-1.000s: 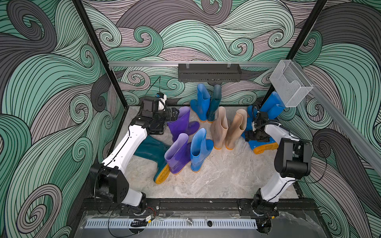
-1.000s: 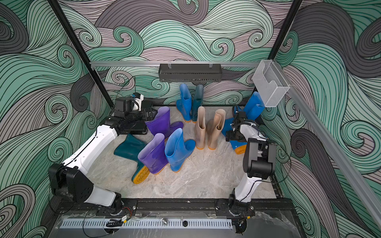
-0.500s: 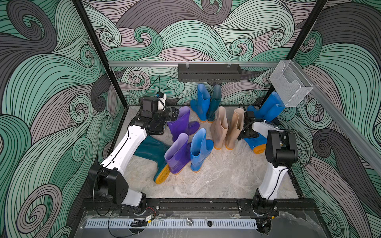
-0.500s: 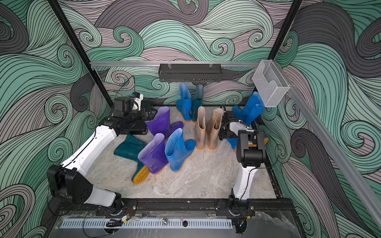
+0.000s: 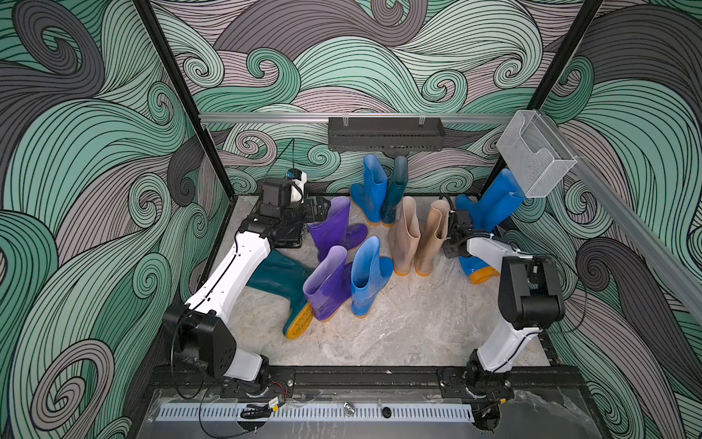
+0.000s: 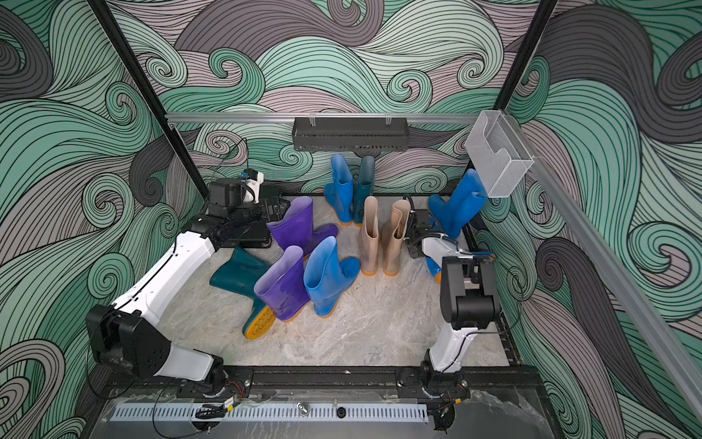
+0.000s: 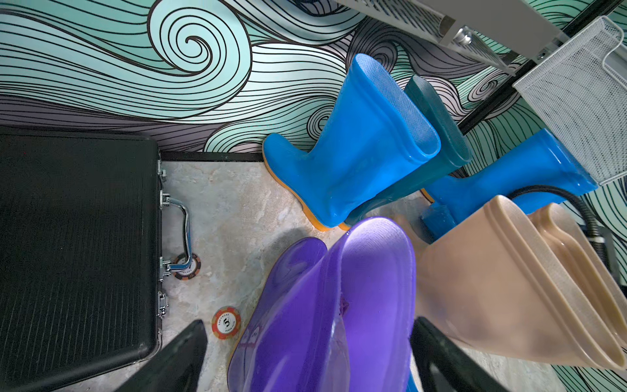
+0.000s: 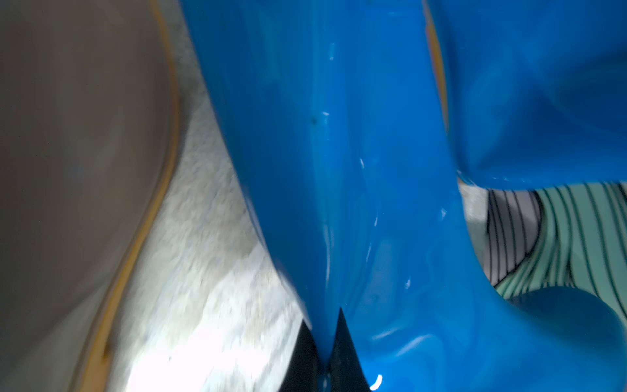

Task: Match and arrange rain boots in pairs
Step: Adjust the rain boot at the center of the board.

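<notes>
Top views: purple boot point(image 5: 334, 228) upright beside left gripper point(image 5: 321, 211). Right gripper point(image 6: 418, 228) sits between beige boots point(image 6: 383, 235) and right-wall blue boots point(image 6: 456, 205), grip hidden.
Left wrist: fingers point(image 7: 176, 356) wide, astride purple shaft. Poker chips point(image 7: 226, 322) visible only here.
Right wrist: tips pinched onto blue boot point(image 8: 339, 169).

Even bright light; blurred, glaring wrist close-up.

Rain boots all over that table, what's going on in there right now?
A two-armed robot is pairing them up. The right gripper is shut on the wall of a bright blue boot. The left gripper is open, with its fingers either side of a purple boot. The beige pair stands together; one teal boot lies on its side, apart from its upright mate.
</notes>
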Action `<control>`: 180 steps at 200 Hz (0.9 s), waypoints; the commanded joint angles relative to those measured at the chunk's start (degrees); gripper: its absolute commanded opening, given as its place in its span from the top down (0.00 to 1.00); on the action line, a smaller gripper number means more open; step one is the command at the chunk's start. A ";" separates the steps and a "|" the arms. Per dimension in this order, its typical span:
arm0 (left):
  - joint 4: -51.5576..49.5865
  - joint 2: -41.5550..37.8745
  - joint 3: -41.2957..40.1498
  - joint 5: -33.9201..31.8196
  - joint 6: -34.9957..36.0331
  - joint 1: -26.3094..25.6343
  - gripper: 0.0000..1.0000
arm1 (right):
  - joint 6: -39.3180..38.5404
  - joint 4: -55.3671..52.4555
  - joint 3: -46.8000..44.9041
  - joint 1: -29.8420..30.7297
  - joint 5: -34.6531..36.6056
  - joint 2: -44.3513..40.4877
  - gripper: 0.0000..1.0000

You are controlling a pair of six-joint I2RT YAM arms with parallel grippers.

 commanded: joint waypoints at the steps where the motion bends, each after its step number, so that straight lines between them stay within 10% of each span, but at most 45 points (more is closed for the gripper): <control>1: 1.62 -3.31 -0.01 0.00 -0.53 -0.45 0.05 | 0.38 -1.13 -2.32 -0.63 -5.03 -12.30 1.00; 64: 3.48 -4.59 -1.59 0.91 -1.78 -1.78 0.05 | 0.56 -0.08 -8.58 -8.37 -29.35 -34.36 1.00; 107: 3.93 -4.75 -2.10 0.92 -1.60 -2.73 0.05 | -0.78 0.15 -13.29 -10.67 -32.94 -42.49 1.00; 180: 4.94 -4.91 -3.39 1.01 -1.81 -3.11 0.05 | 2.91 12.17 -14.04 -14.67 -46.76 -42.78 1.00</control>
